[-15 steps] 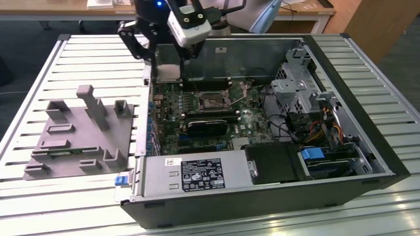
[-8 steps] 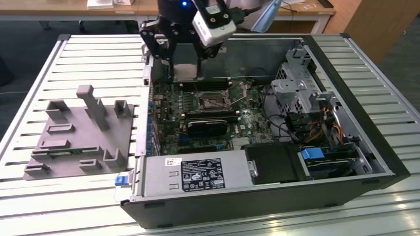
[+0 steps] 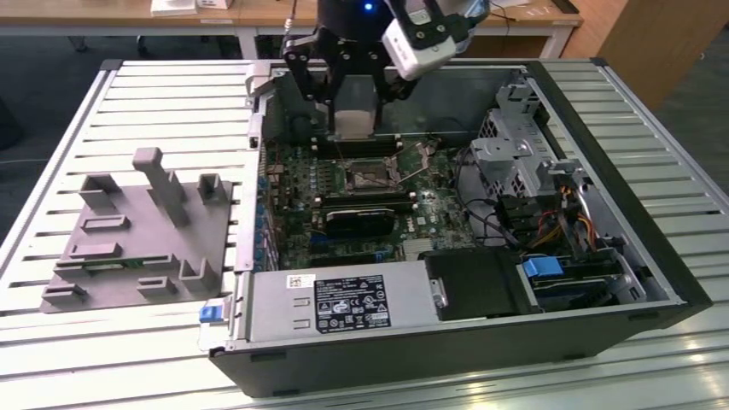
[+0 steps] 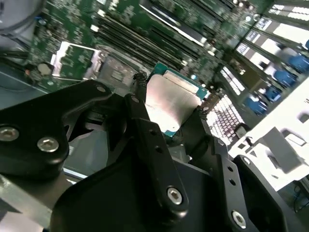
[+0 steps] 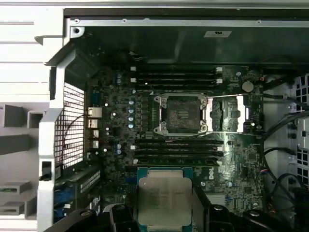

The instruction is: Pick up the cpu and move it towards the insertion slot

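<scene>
My black two-fingered gripper [image 4: 169,108] is clamped on the cpu [image 4: 170,100] — a small flat square chip with a silvery-grey metal top and a green rim — one finger [image 4: 145,116] pressed against each of two opposite edges. In the first wrist view the chip [image 5: 164,200] hangs above the green motherboard [image 5: 231,164], well apart from the insertion slot [image 5: 182,114], a square socket with a silvery metal frame around a dark brownish centre, its retaining plate swung open beside it. In the exterior view I hover over the open black computer case [image 3: 638,256] — the socket [image 3: 373,178] lies below, and a grey plastic fixture block [image 3: 142,231] sits on the slatted table [image 3: 68,359] to the exterior view's left.
</scene>
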Controlling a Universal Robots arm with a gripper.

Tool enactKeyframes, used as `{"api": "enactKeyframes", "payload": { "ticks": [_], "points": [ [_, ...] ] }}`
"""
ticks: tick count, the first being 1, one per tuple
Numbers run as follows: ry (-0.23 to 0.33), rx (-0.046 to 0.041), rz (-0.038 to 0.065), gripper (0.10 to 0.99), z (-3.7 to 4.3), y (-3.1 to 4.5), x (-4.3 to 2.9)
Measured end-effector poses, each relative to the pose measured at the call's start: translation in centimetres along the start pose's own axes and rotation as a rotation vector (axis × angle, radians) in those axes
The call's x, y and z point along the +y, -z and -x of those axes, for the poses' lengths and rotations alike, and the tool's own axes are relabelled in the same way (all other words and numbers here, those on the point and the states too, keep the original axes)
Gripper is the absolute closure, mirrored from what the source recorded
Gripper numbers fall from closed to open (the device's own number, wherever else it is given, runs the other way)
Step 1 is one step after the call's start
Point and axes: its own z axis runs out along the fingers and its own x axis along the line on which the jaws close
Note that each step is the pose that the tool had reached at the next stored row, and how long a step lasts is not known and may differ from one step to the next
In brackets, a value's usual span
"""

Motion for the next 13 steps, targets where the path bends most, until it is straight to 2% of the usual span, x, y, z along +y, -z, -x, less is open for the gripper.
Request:
{"api": "enactKeyframes", "payload": {
  "ticks": [10,13],
  "points": [
    [0.0,0.0022,0.0,0.553,4.54,0.06,0.04],
    [0.0,0.002,0.0,0.553,5.13,0.04,0.06]
  ]
}}
